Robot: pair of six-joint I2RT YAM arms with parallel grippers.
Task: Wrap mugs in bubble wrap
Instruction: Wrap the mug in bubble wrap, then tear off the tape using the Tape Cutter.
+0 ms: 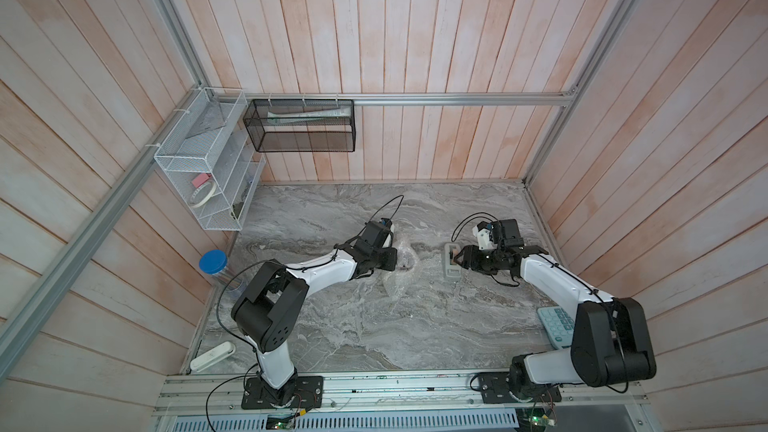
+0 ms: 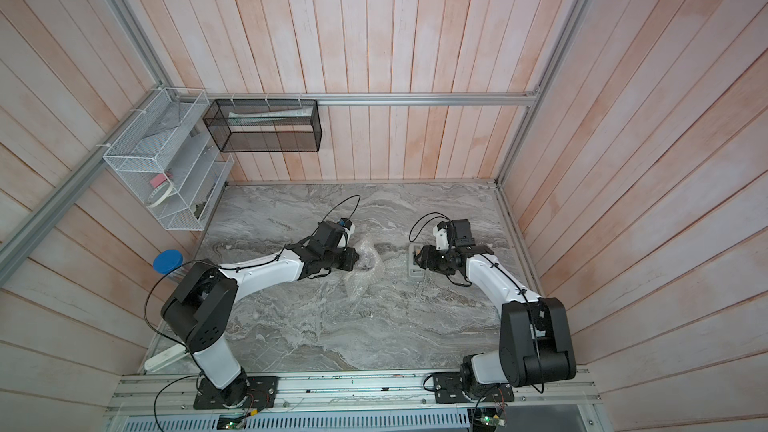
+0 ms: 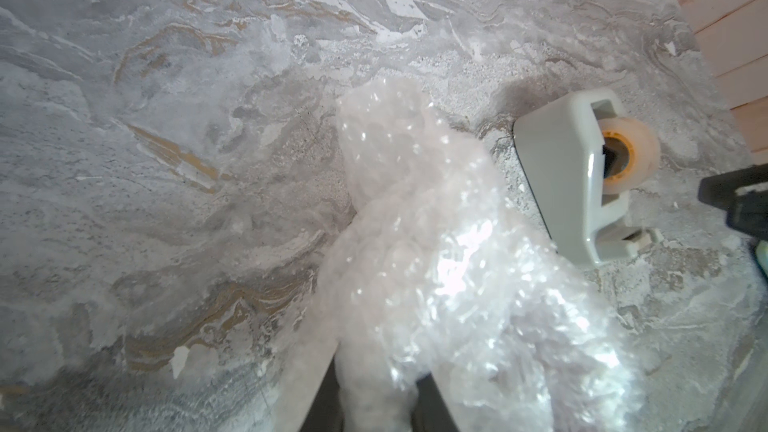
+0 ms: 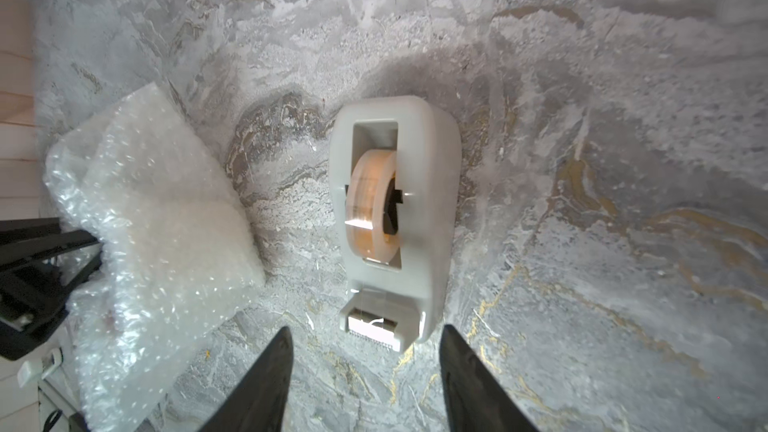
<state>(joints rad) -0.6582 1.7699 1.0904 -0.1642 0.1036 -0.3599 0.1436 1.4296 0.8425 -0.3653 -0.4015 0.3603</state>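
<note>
The bubble wrap (image 1: 406, 270) (image 2: 366, 268) lies bunched up in the middle of the marble table. My left gripper (image 1: 395, 261) (image 2: 356, 260) (image 3: 378, 371) is shut on a fold of it, and the whitish crinkly bubble wrap (image 3: 436, 243) rises from between the fingers. The mug is hidden. In the right wrist view the bubble wrap (image 4: 166, 222) sits beside the tape dispenser. My right gripper (image 1: 457, 261) (image 2: 417, 261) (image 4: 366, 328) stands open over the dispenser's cutter end, with nothing between its fingers.
A grey tape dispenser (image 1: 449, 273) (image 2: 413, 273) (image 3: 561, 168) (image 4: 432, 201) stands right of the wrap. A calculator (image 1: 555, 324) lies by the right arm. A blue-lidded jar (image 1: 213, 261) and a white object (image 1: 212, 356) sit at the left edge. Wire baskets (image 1: 208, 168) hang on the wall.
</note>
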